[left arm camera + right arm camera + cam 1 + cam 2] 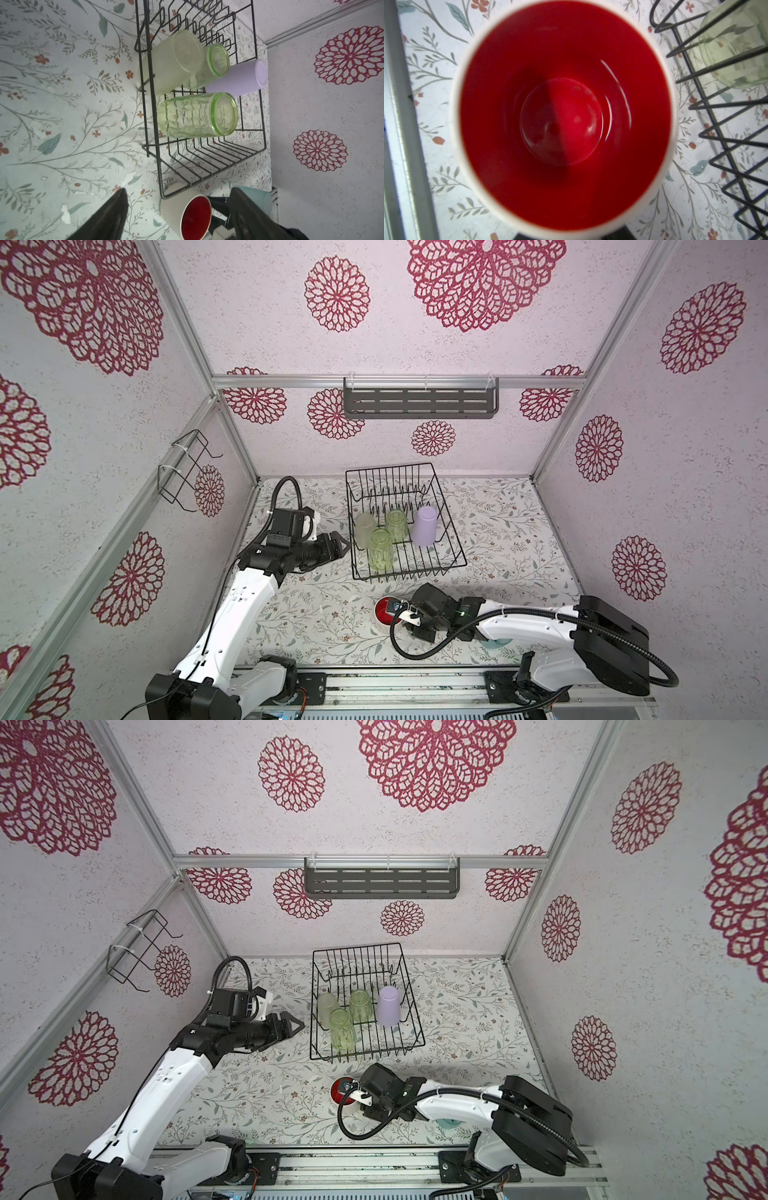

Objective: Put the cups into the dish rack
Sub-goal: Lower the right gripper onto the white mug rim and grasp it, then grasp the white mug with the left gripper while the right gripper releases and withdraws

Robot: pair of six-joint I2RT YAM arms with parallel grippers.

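Right gripper (pixel 397 610) is low beside the upright mug (pixel 562 116), at its right side; whether its jaws are apart I cannot tell.

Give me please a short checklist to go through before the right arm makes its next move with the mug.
1. Mug stands mouth up on the table, outside the dish rack: ok.
2. Right gripper is beside the mug; whether it grips it: cannot tell.
3. Left gripper is open and empty, left of the rack, away from the mug: ok.
4. Room in the rack: lilac tumbler, frosted tumbler, pale green tumbler and green patterned glass stand mouth down in its near half; the far rows are free: ok.
5. Teal cup is mostly hidden by the right arm; its pose: cannot tell.
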